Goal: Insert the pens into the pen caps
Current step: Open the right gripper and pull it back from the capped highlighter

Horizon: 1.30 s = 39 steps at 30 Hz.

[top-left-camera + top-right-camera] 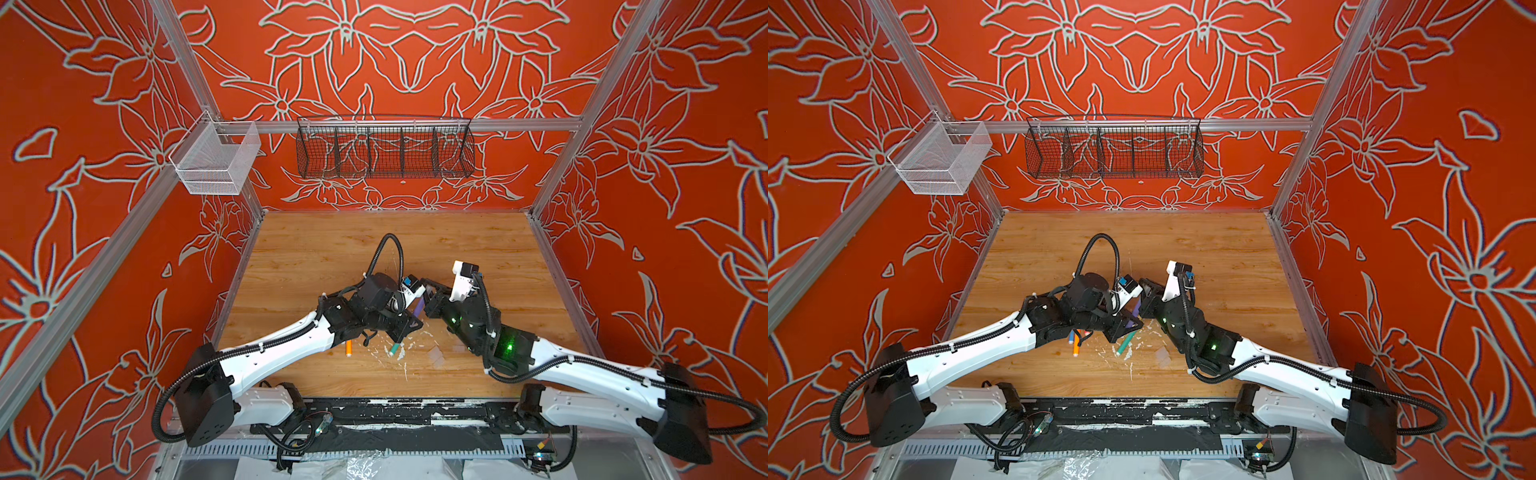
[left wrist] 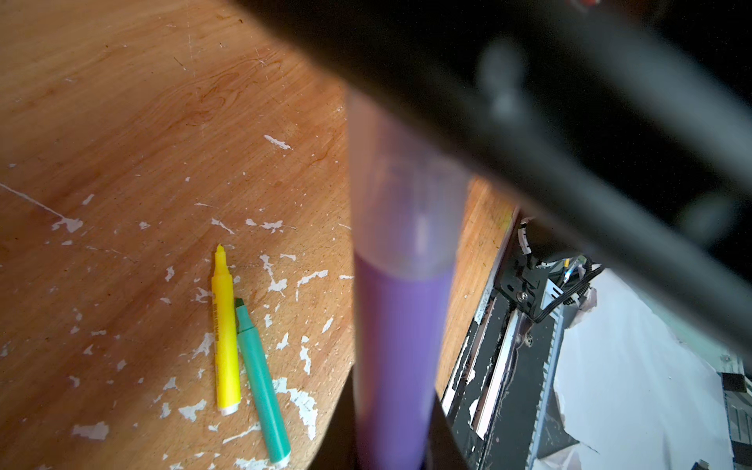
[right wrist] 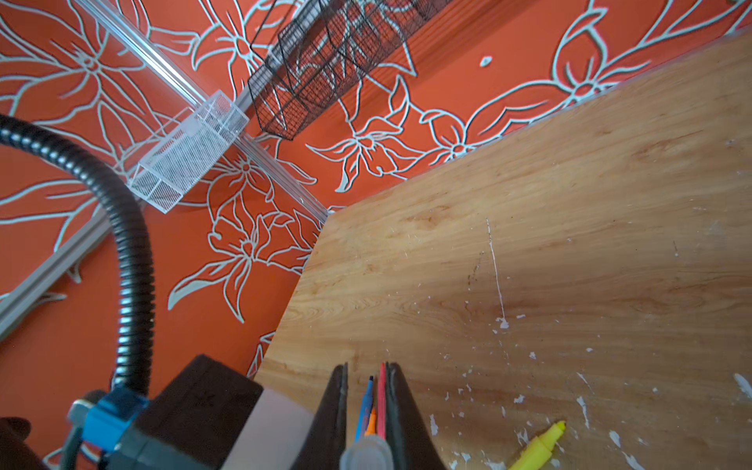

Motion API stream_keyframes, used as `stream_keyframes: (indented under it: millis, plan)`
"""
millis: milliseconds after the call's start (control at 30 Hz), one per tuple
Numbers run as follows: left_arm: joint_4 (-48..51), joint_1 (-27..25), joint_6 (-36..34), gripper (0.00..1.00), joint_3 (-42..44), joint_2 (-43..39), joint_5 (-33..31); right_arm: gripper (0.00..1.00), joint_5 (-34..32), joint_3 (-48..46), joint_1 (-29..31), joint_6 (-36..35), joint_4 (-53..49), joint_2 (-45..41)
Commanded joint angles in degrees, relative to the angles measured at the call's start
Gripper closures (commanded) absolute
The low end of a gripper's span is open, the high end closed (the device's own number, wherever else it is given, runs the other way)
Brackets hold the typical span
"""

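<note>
I am clamping the purple pen (image 2: pixel 396 346) in my closed left gripper (image 2: pixel 391 423) while my right gripper (image 3: pixel 365 390), pinched tight around the clear pen cap (image 3: pixel 366 453), is holding it over the end protruding from my left.

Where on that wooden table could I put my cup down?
The far half of the table is bare, from the back wall under the black wire basket to the left arm and right arm. The near middle is crowded: they meet at a purple pen, with orange pen and green pen lying below.
</note>
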<state>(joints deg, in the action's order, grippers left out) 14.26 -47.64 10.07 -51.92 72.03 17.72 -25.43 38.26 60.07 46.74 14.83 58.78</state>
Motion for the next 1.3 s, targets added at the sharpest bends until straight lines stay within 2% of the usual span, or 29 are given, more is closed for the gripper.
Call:
stream_keyframes:
  millis: [0,67,200,300,367,533,667,800,1000,1200,1267]
  plan:
    - [-9.35,2.10,6.34,1.00,1.16,-2.36,-10.35,0.75,6.82,0.69,1.56,-1.83,-6.78,-1.36]
    - [-9.18,2.11,6.91,1.00,2.41,-2.62,-11.43,0.67,6.33,0.78,1.49,-2.17,-7.32,-2.40]
    - [-8.58,2.11,8.01,1.00,4.32,-2.51,-13.27,0.58,4.18,1.35,1.36,-3.41,-10.59,-5.51]
    - [-8.46,2.11,9.25,1.00,6.25,-1.92,-14.97,0.52,0.91,3.05,1.27,-4.82,-15.83,-8.87]
    - [-7.30,2.19,10.49,1.00,7.38,-0.71,-17.26,0.43,-1.43,5.92,1.27,-5.79,-21.29,-10.99]
    - [-1.79,4.13,13.66,1.00,6.91,5.02,-20.17,0.34,0.60,13.62,1.27,-8.20,-29.54,-14.47]
    - [4.98,5.25,15.55,1.00,3.62,11.87,-23.41,0.33,6.66,19.05,1.27,-9.52,-32.91,-16.14]
    - [6.54,5.37,15.73,1.00,1.41,17.64,-24.29,0.31,9.89,23.26,1.27,-12.67,-35.28,-16.68]
    - [11.05,5.45,15.28,1.00,-3.56,24.58,-24.77,0.28,5.00,25.82,1.19,-13.89,-39.70,-19.03]
    - [13.91,5.46,15.86,1.00,-5.87,27.06,-25.19,0.27,3.53,21.66,1.14,-13.73,-39.44,-22.71]
    - [13.84,5.54,16.09,0.96,-5.91,27.44,-25.02,0.26,3.37,21.71,1.18,-13.43,-40.05,-21.53]
